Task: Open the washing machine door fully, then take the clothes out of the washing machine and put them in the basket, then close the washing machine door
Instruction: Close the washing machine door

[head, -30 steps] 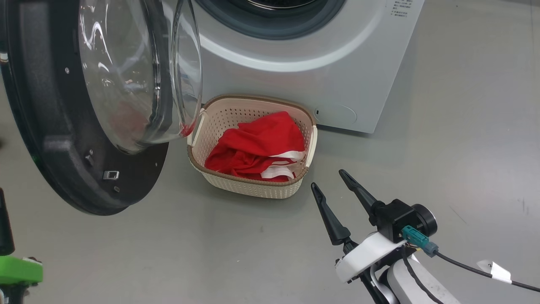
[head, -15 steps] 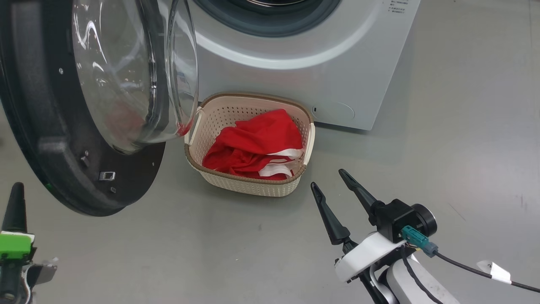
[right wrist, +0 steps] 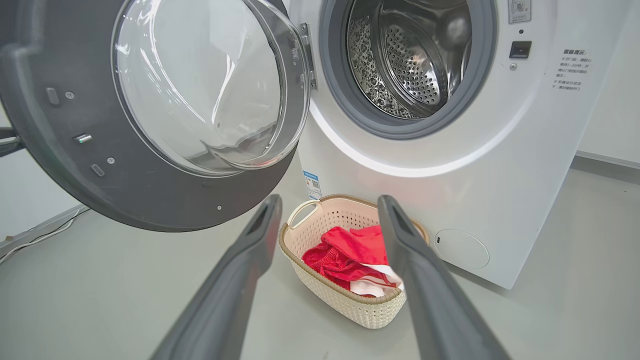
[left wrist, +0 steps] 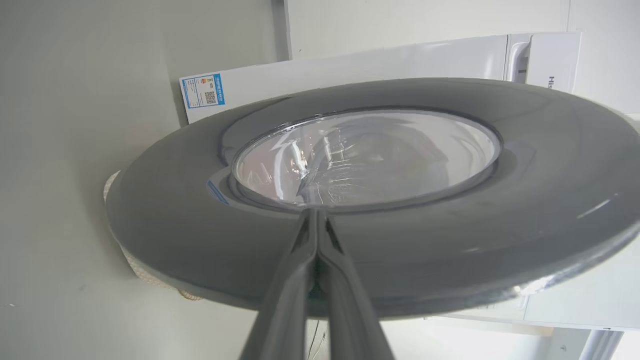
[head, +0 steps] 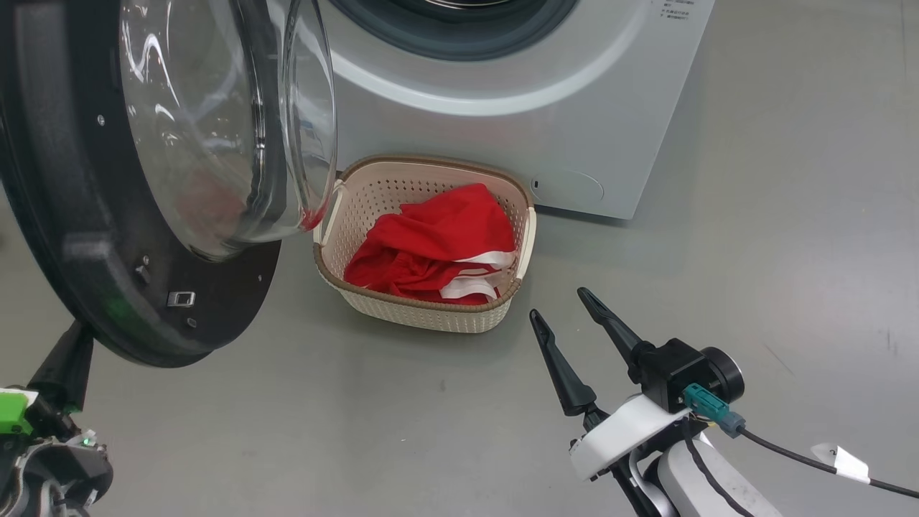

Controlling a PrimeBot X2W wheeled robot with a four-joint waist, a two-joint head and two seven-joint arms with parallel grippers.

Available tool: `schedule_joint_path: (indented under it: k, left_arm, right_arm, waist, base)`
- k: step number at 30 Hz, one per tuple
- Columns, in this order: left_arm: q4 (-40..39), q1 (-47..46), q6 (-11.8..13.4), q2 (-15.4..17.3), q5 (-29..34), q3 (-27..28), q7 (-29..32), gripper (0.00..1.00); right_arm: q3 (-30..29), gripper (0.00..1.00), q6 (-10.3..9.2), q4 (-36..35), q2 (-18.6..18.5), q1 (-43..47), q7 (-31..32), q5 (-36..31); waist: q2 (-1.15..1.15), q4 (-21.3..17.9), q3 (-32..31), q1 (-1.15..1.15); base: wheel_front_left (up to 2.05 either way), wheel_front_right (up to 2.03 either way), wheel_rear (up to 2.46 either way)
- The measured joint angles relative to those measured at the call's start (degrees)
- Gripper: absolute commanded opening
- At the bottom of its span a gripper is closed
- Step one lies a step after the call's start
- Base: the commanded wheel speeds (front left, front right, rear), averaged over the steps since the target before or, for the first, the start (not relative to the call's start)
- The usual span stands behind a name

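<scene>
Your left end effector (left wrist: 316, 222) is pressed together, tip at the outer face of the washing machine door (left wrist: 425, 250); contact cannot be confirmed. The door stands open. To that end effector's right, the basket (head: 423, 306) holds the clothes (head: 431, 237), near and ahead of your right end effector (head: 558, 304), which is spread. The washing machine (head: 502, 122) stands beyond the basket.

We see two long, tapering black fingers (head: 562, 366) on the right hand (head: 558, 304), rooted in a black block (head: 668, 373) with a round cap (head: 725, 373). Behind sits a white shell (head: 617, 431). A teal connector (head: 707, 403) feeds a black cable (head: 782, 446) bearing a white tag (head: 843, 459). The left hand (left wrist: 315, 217) has glossy dark fingers and a bright green block (head: 11, 420).
</scene>
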Motion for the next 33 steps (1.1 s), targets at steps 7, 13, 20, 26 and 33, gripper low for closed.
schedule_joint_path:
  k: [7, 13, 20, 26, 33]
  left_arm:
    - [-1.66, -0.41, 1.4, 0.09, -5.06, 1.53, 5.14, 0.0]
    - [-3.36, -0.41, 2.29, 0.48, -7.67, 1.43, 9.16, 0.0]
    - [-5.63, -0.4, 2.78, 0.46, -8.84, -0.4, 13.72, 0.0]
    - [-7.49, -0.19, 3.11, 0.43, -9.33, -1.22, 15.67, 0.0]
    - [-9.09, 0.23, 3.28, 0.03, -9.34, -2.52, 16.92, 0.0]
  right_arm:
    - [0.02, 1.0, 0.0, 0.18, 0.0, -0.01, 0.0, -0.04]
    - [0.05, 1.0, 0.0, 0.3, 0.0, -0.01, 0.0, -0.07]
    - [0.27, 1.0, 0.01, 0.32, 0.0, -0.03, 0.0, -0.08]
    - [1.44, 1.0, 0.32, 0.31, 0.0, -0.25, 0.0, -0.08]
    - [1.92, 1.0, 0.31, 0.3, 0.0, -0.47, 0.0, -0.08]
  waist:
    - [0.0, 0.22, -0.04, 0.0]
    - [0.0, 0.23, -0.08, 0.0]
    - [0.0, -0.1, 0.03, 0.0]
    - [0.0, -1.14, 0.34, 0.0]
    - [0.0, -3.37, 0.95, 0.0]
  base:
    - [0.0, 0.0, 0.0]
    - [0.0, 0.0, 0.0]
    - [0.0, 0.0, 0.0]
    - [0.0, 0.0, 0.0]
    - [0.0, 0.0, 0.0]
